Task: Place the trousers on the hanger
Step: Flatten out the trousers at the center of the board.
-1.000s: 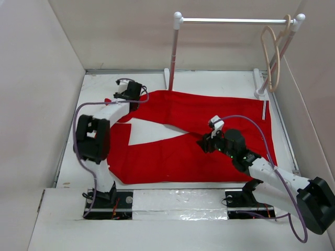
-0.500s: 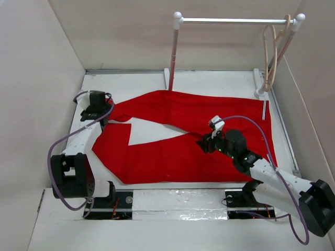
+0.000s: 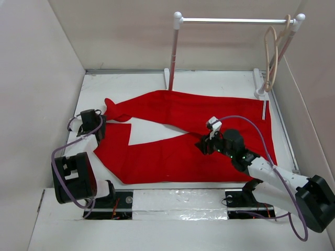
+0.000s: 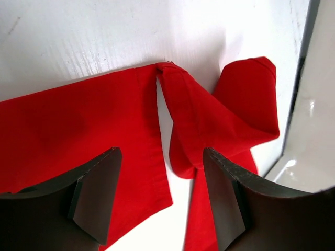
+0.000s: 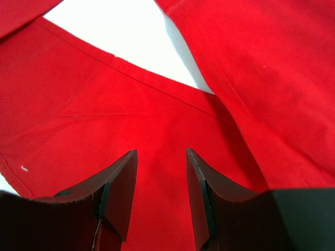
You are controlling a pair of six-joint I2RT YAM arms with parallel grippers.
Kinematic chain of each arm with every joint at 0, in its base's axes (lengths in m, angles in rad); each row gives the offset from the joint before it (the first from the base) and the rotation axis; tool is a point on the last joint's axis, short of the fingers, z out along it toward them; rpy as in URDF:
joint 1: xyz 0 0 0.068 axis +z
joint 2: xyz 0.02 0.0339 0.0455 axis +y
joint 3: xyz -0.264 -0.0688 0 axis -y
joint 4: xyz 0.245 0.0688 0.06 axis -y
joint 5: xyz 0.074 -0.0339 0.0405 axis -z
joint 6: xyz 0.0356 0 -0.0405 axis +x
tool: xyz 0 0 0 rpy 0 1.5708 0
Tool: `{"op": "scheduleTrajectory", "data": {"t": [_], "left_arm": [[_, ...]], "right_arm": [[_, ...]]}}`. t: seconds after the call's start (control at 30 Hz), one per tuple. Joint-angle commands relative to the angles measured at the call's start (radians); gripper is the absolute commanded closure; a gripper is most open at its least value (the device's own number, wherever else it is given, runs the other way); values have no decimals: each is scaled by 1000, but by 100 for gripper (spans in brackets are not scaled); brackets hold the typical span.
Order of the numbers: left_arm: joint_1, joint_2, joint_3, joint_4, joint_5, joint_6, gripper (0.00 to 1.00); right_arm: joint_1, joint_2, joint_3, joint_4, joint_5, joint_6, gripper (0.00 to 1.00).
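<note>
The red trousers lie spread flat on the white table, waist to the right and both legs pointing left. The far leg's end is crumpled into a fold. My left gripper sits at the table's left side, just left of the leg ends, open with nothing between its fingers. In the left wrist view the gripper hovers above the gap between the near leg and the folded far leg end. My right gripper hangs open over the crotch area, and its view shows red cloth and a strip of white table between the legs below. The cream hanger hangs at the rail's right end.
A white rail stand with two posts stands at the back of the table. A short silver rod lies by its right foot. Beige walls close in the table on the left, back and right.
My left gripper let go of the far leg end, opened, and pulled back left and toward the near edge. The leg end dropped in a fold. The hanger has swung edge-on.
</note>
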Motion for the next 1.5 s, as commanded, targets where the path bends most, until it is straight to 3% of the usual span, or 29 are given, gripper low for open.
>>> {"op": "scheduleTrajectory", "data": {"t": [0.0,0.4,0.5,0.57,0.7,0.73,0.77,0.9,1.1,1.17,1.2,1.37,1.47], "left_arm": [[10,19,-47,166,48,-99,39],[10,147,-98,491,121,-122,40],[10,172,-81,551,121,-84,55],[10,190,-47,555,118,-58,71],[10,224,8,554,126,-10,84],[10,239,19,557,126,7,98],[10,247,37,560,147,21,100],[10,264,111,546,210,82,100],[0,232,154,451,171,136,100],[0,232,152,387,140,165,100],[15,229,145,372,97,182,100],[-25,139,41,416,100,151,91],[-95,48,78,373,120,198,91]], "right_arm": [[11,15,46,64,-39,-14,52],[68,90,71,79,-45,-38,52],[68,101,74,84,-36,-41,52],[77,104,74,87,-35,-43,52],[77,115,75,91,-35,-44,53],[77,116,77,91,-33,-43,53],[77,119,74,93,-33,-43,53],[77,119,75,96,-30,-44,53],[77,127,77,108,-39,-40,56],[77,138,91,143,-68,-8,77],[77,147,100,157,-103,9,100],[215,265,311,96,-56,60,100],[229,437,492,110,-51,80,91]]}}
